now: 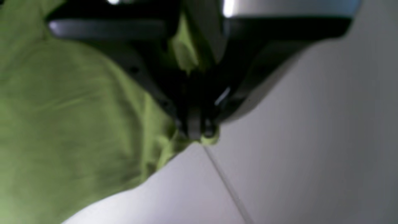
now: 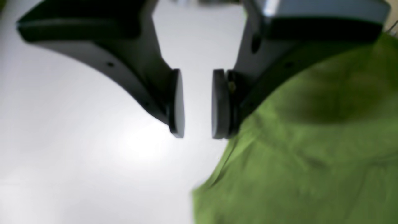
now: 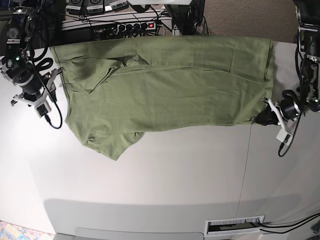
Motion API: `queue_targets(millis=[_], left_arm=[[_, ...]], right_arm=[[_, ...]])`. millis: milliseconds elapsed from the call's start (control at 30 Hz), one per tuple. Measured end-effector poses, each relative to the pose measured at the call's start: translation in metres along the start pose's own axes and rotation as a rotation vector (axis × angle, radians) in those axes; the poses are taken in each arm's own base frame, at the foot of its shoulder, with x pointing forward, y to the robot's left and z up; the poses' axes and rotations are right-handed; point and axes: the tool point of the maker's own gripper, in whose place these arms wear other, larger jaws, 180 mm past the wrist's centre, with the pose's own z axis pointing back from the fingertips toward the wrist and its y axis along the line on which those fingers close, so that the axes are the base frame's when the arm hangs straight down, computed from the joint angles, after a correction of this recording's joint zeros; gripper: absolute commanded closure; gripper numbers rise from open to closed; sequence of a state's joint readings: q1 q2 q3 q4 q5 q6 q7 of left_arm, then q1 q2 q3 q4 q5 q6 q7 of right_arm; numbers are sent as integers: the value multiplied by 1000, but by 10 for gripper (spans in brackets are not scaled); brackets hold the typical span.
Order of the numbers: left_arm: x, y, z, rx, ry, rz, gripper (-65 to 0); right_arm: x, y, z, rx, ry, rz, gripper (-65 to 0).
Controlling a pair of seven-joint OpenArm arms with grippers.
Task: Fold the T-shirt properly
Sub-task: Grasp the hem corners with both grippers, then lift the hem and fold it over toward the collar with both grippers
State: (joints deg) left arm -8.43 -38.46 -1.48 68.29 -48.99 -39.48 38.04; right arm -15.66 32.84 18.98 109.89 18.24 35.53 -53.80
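While the T-shirt [image 3: 165, 85] lies lengthwise along the bench's [image 3: 150, 175] far edge, the left pincer [image 1: 199, 130] apparently pinches its hem corner; the right pincer [image 2: 197, 104], part-open and empty, flanks the opposite end.

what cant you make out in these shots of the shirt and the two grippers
- Left wrist view: the left gripper is shut on the T-shirt; which edge it pinches is lost to blur.
- Right wrist view: blurred; whether the open right gripper touches cloth is unclear.
- Base view: no white tag shows.
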Motion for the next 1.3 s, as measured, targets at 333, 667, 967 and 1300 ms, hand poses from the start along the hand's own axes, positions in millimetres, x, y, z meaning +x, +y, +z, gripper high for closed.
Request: queue_targets(millis=[333, 667, 967, 1300], left_arm=[[37, -63, 13, -144, -9, -164, 0], [-15, -94, 16, -204, 69, -147, 0], [-22, -95, 16, -199, 71, -142, 0], [-23, -95, 17, -202, 78, -140, 0]], right_arm=[[17, -29, -19, -14, -66, -111, -161], [52, -13, -67, 92, -74, -87, -235], [102, -23, -112, 143, -75, -45, -235], [116, -15, -155, 201, -31, -42, -236]])
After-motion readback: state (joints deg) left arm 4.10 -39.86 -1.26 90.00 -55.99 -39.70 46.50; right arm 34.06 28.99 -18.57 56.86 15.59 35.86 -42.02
